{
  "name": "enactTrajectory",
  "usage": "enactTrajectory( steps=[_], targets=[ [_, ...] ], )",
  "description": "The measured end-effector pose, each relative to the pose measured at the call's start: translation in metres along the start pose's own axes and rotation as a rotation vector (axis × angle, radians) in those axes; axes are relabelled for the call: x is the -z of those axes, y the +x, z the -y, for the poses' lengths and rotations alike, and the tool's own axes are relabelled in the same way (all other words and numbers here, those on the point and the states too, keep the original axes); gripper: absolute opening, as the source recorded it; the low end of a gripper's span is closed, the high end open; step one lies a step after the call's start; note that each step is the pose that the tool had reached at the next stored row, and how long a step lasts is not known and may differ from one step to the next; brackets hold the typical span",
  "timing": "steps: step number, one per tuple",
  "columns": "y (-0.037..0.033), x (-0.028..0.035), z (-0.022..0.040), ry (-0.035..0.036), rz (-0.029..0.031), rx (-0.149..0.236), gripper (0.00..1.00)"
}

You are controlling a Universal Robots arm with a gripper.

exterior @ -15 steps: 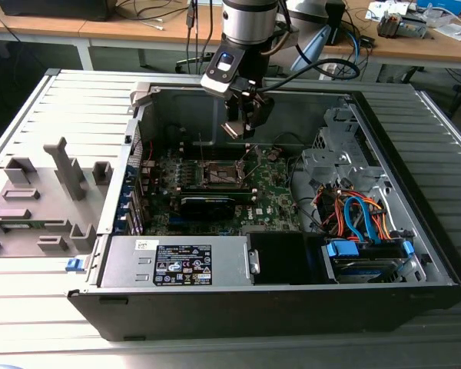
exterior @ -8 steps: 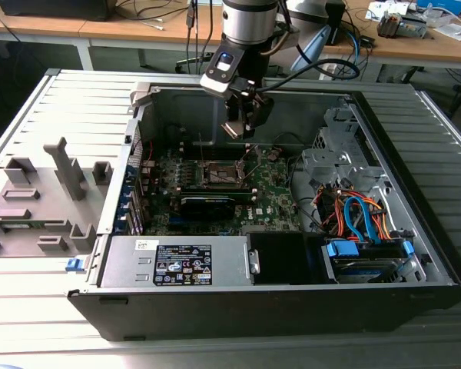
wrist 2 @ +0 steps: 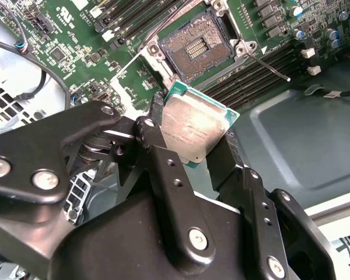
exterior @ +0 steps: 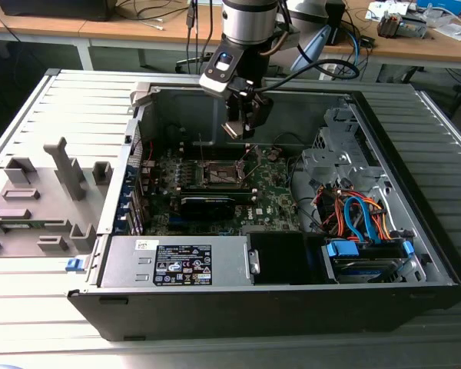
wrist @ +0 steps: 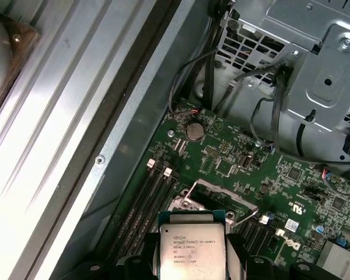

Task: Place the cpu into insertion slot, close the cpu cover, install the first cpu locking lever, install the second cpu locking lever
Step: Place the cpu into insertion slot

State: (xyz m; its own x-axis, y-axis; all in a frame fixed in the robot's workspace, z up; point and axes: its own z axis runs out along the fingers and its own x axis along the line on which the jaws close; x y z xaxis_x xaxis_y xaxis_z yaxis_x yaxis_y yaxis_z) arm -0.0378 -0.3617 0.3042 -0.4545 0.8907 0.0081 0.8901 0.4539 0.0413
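Grip looks sound: your gripper (exterior: 242, 124) hangs inside the open case (exterior: 415, 231), which lies on its side on the desk (exterior: 215, 355), and its fingers (wrist 2: 163, 163) pinch the cpu (wrist 2: 195, 131) by two opposite edges. That hold leaves the silver top and the green rim bare, and I'd judge it also keeps pressure off the contact face. In the second wrist view the chip sits tilted, one corner pointing toward the slot (wrist 2: 197, 49), so it is not yet square to the seat. The slot lies bare on the board (exterior: 273, 196), toward the case's back wall, its brownish pin field fully uncovered and well apart from the chip, which is held above it and touches nothing but the fingers. In the first wrist view a silver frame that looks to be the cover (wrist: 221, 192) stands raised just beyond the chip. In the second wrist view the thin levers (wrist 2: 268, 67) are swung out to either side of the slot. That is why the pins lie exposed: everything that clamps is folded clear so you have a straight path down. None of the four steps is done.
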Motion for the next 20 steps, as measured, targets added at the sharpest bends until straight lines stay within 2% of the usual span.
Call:
enactTrajectory(
  steps=[20],
  targets=[
    [0.0000,-0.0004,0.0000,-0.0004,0.0016,-0.039,0.55]
  ],
)
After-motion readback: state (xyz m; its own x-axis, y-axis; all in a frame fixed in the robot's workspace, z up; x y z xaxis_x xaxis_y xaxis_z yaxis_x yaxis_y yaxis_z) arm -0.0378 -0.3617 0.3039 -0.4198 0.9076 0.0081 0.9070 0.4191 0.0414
